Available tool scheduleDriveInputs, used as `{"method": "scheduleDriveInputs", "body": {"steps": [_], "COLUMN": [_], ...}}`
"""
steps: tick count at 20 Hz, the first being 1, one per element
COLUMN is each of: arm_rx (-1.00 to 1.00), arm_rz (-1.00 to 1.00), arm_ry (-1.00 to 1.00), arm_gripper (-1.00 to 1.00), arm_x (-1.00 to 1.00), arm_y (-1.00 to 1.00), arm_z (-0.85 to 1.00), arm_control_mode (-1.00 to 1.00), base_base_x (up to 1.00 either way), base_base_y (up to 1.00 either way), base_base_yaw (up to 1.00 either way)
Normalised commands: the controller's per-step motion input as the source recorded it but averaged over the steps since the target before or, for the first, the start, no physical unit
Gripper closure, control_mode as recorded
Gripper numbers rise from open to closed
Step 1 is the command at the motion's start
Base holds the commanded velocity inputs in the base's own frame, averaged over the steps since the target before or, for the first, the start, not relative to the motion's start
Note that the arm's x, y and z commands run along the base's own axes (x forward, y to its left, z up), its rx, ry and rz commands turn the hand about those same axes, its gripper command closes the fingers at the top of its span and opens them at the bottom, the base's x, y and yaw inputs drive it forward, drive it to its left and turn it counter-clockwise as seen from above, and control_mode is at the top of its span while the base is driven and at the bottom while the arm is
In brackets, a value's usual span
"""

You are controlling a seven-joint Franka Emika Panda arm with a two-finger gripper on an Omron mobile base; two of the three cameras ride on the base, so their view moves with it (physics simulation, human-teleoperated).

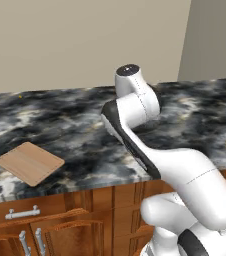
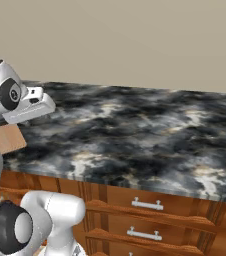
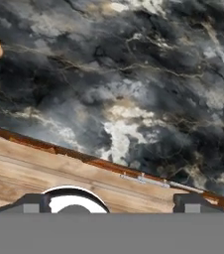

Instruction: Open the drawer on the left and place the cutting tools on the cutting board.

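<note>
One wide reddish-brown wood drawer, with a horizontal silver bar handle, sits closed below the dark marbled stone surface; the cutting tools are presumably inside. The thin light-tan wooden cutting board lies near the surface's front edge, above the drawer. The white arm's gripper hangs over the surface, well apart from the handle, its dark fingers spread and holding nothing. Risk: on descent, the hand could strike the surface's edge or slip off the slim handle.
</note>
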Motion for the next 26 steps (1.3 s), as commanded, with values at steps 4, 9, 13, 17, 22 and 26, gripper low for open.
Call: {"method": "scheduleDriveInputs", "body": {"steps": [4, 9, 13, 17, 22, 26], "arm_rx": [-0.27, -0.32, -0.33, -0.31, -0.31, -0.32], "arm_rz": [0.16, 0.16, 0.16, 0.16, 0.14, 0.11], "arm_ry": [0.00, 0.00, -0.01, -0.06, -0.08, -0.08], "arm_gripper": [-1.00, -1.00, -1.00, -1.00, -1.00, -1.00], "arm_x": [-0.21, -0.30, -0.39, -0.48, -0.44, -0.46], "arm_y": [0.83, 0.81, 0.76, 0.72, 0.70, 0.64], "arm_z": [-0.28, -0.46, -0.59, -0.63, -0.59, -0.58], "arm_control_mode": [-1.00, -1.00, -1.00, -1.00, -1.00, -1.00], "base_base_x": [0.00, 0.00, 0.00, 0.00, 0.00, 0.00], "base_base_y": [0.00, 0.00, 0.00, 0.00, 0.00, 0.00], "base_base_yaw": [0.00, 0.00, 0.00, 0.00, 0.00, 0.00]}}
